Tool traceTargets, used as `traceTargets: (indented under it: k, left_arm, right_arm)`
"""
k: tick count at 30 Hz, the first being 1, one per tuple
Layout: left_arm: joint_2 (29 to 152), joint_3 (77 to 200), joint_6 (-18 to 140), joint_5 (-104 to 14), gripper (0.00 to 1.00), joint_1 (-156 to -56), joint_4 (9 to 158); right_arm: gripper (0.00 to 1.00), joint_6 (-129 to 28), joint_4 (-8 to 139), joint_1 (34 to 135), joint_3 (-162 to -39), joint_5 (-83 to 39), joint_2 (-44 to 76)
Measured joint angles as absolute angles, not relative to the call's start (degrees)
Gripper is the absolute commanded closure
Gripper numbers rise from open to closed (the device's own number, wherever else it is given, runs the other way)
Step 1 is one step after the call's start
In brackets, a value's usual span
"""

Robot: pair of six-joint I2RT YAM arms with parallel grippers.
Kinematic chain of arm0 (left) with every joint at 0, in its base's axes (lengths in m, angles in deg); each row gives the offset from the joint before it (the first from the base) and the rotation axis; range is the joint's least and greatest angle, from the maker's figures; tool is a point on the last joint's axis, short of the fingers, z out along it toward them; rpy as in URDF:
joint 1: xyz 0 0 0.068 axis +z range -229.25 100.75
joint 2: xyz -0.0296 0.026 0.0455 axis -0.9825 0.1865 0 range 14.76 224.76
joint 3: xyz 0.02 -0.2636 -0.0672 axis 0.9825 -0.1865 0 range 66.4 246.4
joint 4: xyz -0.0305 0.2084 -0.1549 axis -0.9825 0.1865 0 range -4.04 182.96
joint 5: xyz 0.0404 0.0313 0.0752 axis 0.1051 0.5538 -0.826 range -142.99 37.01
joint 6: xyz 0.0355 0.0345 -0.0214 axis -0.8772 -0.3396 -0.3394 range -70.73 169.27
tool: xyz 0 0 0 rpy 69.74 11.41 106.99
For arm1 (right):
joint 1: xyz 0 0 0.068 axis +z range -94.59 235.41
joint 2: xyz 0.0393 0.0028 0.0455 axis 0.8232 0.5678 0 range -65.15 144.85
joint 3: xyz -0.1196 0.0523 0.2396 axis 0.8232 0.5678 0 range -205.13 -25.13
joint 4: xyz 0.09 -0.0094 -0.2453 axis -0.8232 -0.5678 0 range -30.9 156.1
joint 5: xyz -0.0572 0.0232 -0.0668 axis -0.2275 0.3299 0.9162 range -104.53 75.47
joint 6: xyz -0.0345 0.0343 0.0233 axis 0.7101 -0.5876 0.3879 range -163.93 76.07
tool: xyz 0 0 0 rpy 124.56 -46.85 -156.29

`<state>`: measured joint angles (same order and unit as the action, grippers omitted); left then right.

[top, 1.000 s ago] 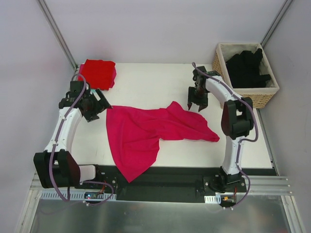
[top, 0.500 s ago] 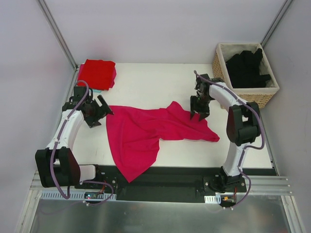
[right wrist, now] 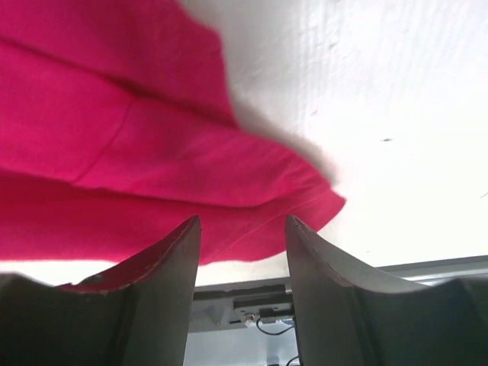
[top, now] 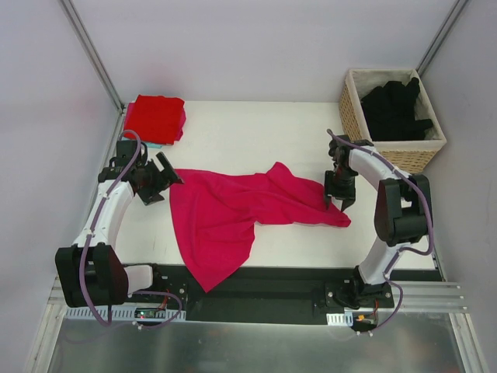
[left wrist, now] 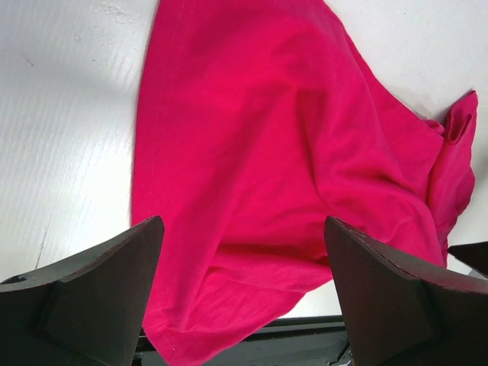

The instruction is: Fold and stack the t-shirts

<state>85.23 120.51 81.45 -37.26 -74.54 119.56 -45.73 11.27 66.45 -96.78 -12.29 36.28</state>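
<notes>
Magenta-pink cloth takes the middle of the white table (top: pixel 248 132): one t-shirt (top: pixel 233 217) lies there spread out but wrinkled, not folded. Its wide part reaches down to the near edge of the table, and a narrower part runs to the right and ends in a point. The left gripper (top: pixel 165 185) is raised above the table, just beside the left edge of this t-shirt. Its jaws stand wide apart and nothing is between them; in the left wrist view the same gripper (left wrist: pixel 244 297) looks over the cloth (left wrist: pixel 267 152), with one dark finger (left wrist: pixel 91 297) on each side of the picture. The right gripper (top: pixel 339 203) is at the right end of the t-shirt, above the pointed tip. Its jaws are about half open, and in the right wrist view the hem of the cloth (right wrist: pixel 152 160) shows in the gap of the gripper (right wrist: pixel 242 225); the fingers (right wrist: pixel 145 290) do not pinch it, and I cannot tell if they touch it. A brighter red t-shirt (top: pixel 157 116) lies folded at the far left corner of the table. Black t-shirts (top: pixel 396 109) are piled inside the wicker basket (top: pixel 411 155) at the far right corner.
</notes>
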Motion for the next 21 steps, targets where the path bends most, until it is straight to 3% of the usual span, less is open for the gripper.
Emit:
traceTargets:
  k: [21]
  left_arm:
    - [85.32,121.43,81.43,-36.47,0.14,-74.54,119.19]
  right_arm:
    - [0.59,-45.19,16.32,63.0,-103.74,-12.58,46.2]
